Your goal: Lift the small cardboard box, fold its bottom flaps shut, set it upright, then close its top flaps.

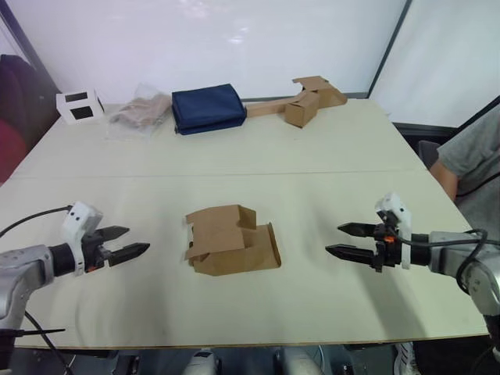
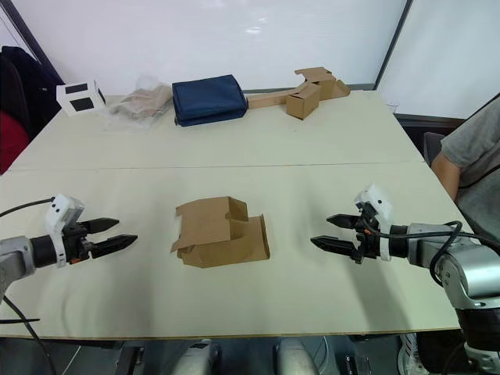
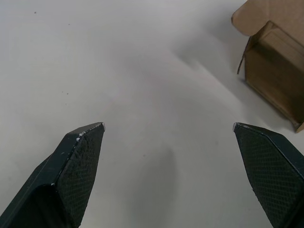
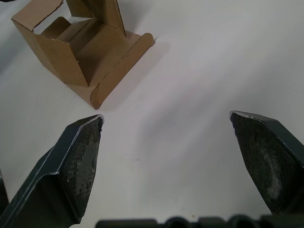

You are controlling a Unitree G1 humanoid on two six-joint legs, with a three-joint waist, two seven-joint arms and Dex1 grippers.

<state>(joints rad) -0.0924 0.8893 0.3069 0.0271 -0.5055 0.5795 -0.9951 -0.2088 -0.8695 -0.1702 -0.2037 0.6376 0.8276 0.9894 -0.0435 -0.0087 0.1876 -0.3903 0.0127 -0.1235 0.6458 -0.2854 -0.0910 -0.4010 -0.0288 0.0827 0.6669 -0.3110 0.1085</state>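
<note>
The small cardboard box point(image 1: 230, 242) lies on its side in the middle of the pale table point(image 1: 250, 156), plain brown, with flaps spread loose at both ends. My left gripper point(image 1: 134, 241) hovers open to the box's left, a short gap away, nothing between its fingers. On the other side my right gripper point(image 1: 338, 240) is open too, pointing at the box from a similar distance. The right wrist view shows the box's open end point(image 4: 80, 45) with flaps folded outward. A corner of the box point(image 3: 275, 66) appears in the left wrist view.
At the table's far edge sit a navy fabric bag point(image 1: 207, 108), a clear plastic packet point(image 1: 141, 113), a white device point(image 1: 79, 106), and another brown box joined to a long cardboard strip point(image 1: 301, 101). A person in a grey shirt point(image 1: 473, 160) stands at the right.
</note>
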